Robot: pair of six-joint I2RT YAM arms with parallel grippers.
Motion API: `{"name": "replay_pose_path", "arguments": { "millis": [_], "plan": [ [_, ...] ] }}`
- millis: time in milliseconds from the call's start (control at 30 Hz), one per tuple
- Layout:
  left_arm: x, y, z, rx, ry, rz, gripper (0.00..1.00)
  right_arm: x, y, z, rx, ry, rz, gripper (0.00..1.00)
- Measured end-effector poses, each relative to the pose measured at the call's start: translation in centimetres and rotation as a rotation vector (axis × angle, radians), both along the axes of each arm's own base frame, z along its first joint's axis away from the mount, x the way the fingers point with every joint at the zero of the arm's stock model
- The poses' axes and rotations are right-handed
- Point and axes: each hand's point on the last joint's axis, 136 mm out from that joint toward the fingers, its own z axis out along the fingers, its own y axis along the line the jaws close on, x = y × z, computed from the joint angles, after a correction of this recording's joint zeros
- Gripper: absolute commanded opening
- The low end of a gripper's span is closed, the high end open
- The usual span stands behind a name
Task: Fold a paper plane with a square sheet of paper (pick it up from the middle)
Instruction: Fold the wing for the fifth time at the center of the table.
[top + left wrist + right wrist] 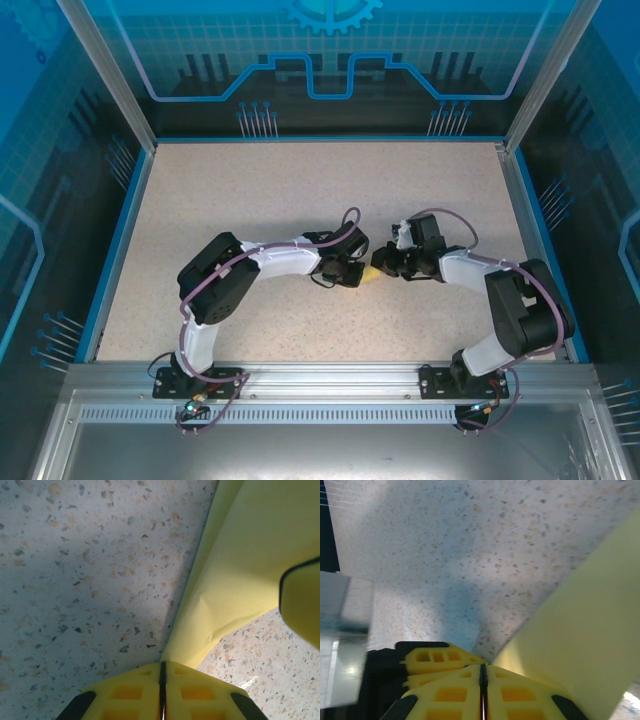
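Top view: sheet of paper (pixel 371 273) near centre of table (pixel 250 190), small pale-yellow patch between both claws. At its 9 o'clock left gripper (pixel 354 272), at 3 o'clock right gripper (pixel 388 267).
Left wrist view: fingers pressed together, thin seam only; paper pinched at tips, fanning toward 1 o'clock, slight crease near pinch.
Right wrist view: fingers likewise closed, paper leaving tips toward 2 o'clock.
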Motion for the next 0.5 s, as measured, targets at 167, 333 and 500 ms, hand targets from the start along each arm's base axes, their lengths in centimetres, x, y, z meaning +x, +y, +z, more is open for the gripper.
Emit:
{"name": "replay_pose_path", "arguments": {
  "millis": [167, 333, 500],
  "plan": [
    [0.0, 0.0, 0.0, -0.009, -0.008, 0.0, 0.09, -0.4, 0.5, -0.7, 0.003, 0.025, -0.036, 0.09],
    [0.0, 0.0, 0.0, -0.013, -0.012, 0.0, 0.09, -0.5, 1.1, -1.3, 0.002, 0.042, -0.057, 0.09],
    [0.0, 0.0, -0.1, -0.015, -0.014, 0.0, 0.09, 0.0, 1.6, -2.4, 0.012, 0.049, -0.075, 0.09]
  ]
}}
